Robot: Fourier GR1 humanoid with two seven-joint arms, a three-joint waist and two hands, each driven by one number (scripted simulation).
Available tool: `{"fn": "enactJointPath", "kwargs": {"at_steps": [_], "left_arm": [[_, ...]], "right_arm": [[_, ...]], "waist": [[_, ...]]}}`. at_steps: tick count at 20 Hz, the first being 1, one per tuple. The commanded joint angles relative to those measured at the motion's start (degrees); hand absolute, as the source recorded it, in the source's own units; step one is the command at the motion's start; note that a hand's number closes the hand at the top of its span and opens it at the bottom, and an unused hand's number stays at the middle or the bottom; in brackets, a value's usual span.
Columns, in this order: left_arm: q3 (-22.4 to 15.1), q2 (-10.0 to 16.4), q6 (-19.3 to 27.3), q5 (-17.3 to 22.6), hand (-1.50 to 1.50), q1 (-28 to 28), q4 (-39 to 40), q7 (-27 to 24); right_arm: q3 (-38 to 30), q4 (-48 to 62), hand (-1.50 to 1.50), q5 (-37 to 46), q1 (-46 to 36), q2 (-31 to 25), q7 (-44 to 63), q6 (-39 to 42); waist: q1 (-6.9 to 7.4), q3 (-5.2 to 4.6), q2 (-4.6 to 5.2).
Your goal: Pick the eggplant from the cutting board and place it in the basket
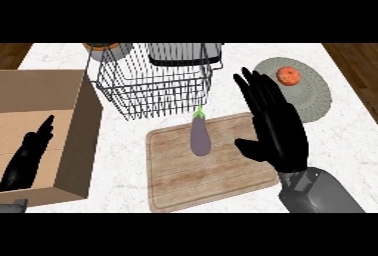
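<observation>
A purple eggplant point(200, 135) with a green stem lies lengthwise on the wooden cutting board point(210, 175), near the board's far edge. Just beyond it stands a black wire basket point(151, 82), and the stem points at the basket's near right corner. My right hand point(277, 127) is open, its fingers straight and pointing away, over the board's right side a short way right of the eggplant and apart from it. My left hand point(26, 155) rests open at the far left, over the cardboard box.
An open cardboard box point(70, 130) fills the left side. A grey round plate point(314, 97) with an orange-red tomato point(289, 76) sits at the back right. Metal pots point(184, 52) stand behind the basket. White marble counter lies around the board.
</observation>
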Motion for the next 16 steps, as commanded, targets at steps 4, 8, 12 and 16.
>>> {"fn": "enactJointPath", "kwargs": {"at_steps": [4,8,12,16], "left_arm": [[-3.13,-1.80,-0.20,-2.15,0.00,0.87,0.67,1.67],[-3.29,-2.07,-0.91,-2.64,0.00,1.53,-0.02,0.81],[-4.94,-3.82,0.53,-5.12,0.00,-2.01,-1.59,5.11],[-3.70,-3.20,-1.28,-4.91,0.00,-0.20,0.24,1.24]], "right_arm": [[13.94,-3.43,-1.50,10.21,-2.65,8.75,19.80,20.72],[20.53,-5.41,-1.50,15.87,-4.49,17.32,34.58,31.63],[25.22,-9.43,-1.50,13.91,-6.51,17.58,47.46,38.94],[25.48,-9.48,-1.50,12.13,-7.30,17.66,52.28,39.03]], "waist": [[2.01,0.05,0.93],[3.43,0.36,1.39],[4.03,0.66,2.01],[4.99,0.65,2.56]]}}
